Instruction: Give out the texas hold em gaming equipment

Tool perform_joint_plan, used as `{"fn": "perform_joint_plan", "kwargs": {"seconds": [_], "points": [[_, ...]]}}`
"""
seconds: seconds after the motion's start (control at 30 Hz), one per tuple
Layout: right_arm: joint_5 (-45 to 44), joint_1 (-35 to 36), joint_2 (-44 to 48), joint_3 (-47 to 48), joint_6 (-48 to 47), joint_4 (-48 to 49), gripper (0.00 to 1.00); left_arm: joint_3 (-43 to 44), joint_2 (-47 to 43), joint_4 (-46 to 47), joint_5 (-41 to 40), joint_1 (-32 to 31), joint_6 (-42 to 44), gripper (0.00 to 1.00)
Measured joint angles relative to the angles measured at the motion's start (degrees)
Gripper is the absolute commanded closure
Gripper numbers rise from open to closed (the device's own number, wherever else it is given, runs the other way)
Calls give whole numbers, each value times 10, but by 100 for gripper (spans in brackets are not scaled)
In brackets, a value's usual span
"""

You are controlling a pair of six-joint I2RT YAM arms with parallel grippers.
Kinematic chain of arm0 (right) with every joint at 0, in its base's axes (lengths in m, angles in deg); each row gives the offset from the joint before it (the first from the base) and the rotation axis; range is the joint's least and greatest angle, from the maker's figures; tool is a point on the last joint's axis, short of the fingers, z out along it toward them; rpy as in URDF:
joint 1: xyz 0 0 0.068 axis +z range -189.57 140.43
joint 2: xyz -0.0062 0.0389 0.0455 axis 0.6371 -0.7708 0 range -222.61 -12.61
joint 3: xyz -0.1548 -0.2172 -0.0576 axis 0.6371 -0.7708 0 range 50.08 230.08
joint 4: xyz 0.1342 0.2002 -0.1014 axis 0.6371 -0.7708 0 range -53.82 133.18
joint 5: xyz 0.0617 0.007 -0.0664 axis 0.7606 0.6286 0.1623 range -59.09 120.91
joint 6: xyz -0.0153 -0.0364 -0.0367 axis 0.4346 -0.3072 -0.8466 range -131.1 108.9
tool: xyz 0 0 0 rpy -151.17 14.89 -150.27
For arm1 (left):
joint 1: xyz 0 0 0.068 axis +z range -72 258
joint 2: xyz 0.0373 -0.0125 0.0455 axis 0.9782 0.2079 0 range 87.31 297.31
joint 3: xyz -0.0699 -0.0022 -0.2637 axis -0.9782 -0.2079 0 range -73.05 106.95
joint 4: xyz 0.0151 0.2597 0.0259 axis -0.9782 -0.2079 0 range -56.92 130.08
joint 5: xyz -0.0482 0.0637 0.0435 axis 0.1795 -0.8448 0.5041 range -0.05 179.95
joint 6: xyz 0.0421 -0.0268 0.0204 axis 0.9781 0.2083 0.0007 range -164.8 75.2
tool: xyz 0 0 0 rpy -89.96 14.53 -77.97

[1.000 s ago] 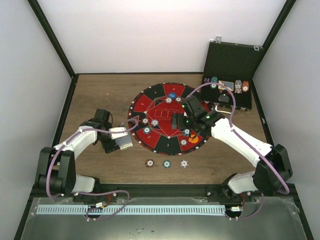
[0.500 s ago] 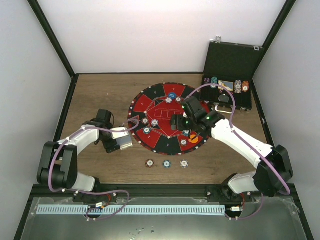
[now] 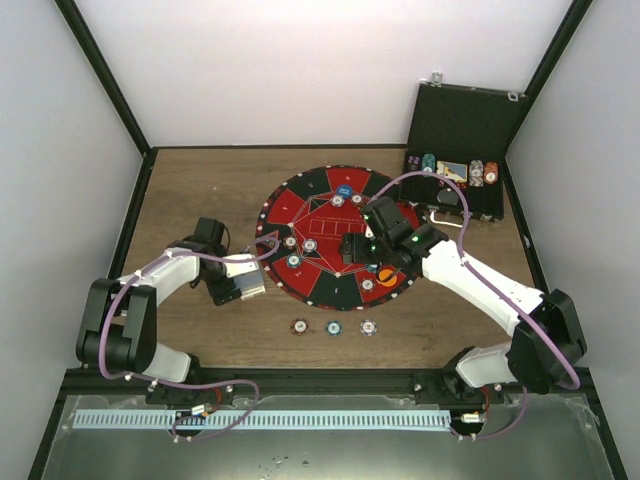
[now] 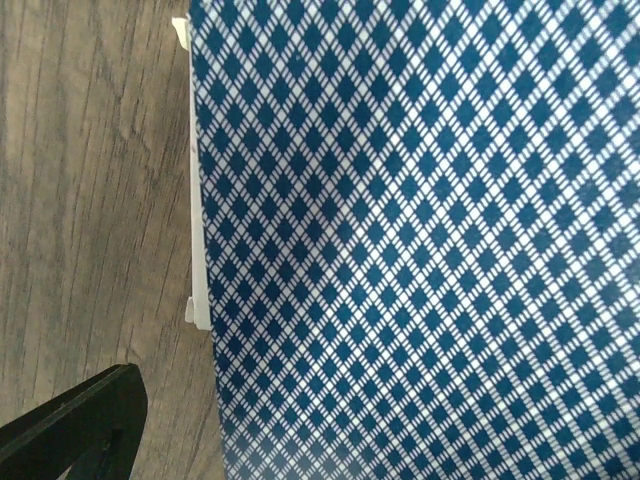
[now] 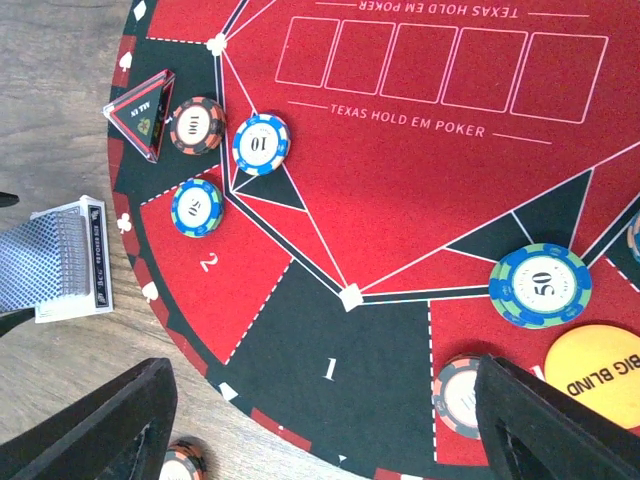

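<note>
Left claw (image 3: pixel 240 280), low over the woodgrain bench (image 4: pixel 90 200), sits open at a diamond-patterned deck (image 4: pixel 400 240); right claw (image 5: pixel 320 430) hangs spread wide over striped chips (image 5: pixel 540 285) on the round mat (image 5: pixel 420 150).

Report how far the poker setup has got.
Done: chips and the big blind button sit on the mat, three chips on the table. In hand: nothing; the left claw is open at the card deck beside the mat. Left: no cards dealt; the board boxes are empty.
</note>
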Motion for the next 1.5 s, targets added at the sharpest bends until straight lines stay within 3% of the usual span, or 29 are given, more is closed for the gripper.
{"fn": "perform_joint_plan", "kwargs": {"seconds": [0.93, 1.5], "points": [[32, 1, 0, -34, 5, 27, 28, 9, 13, 4, 10, -1, 24, 20], [50, 6, -3, -37, 7, 38, 34, 8, 12, 5, 10, -1, 35, 40]]}}
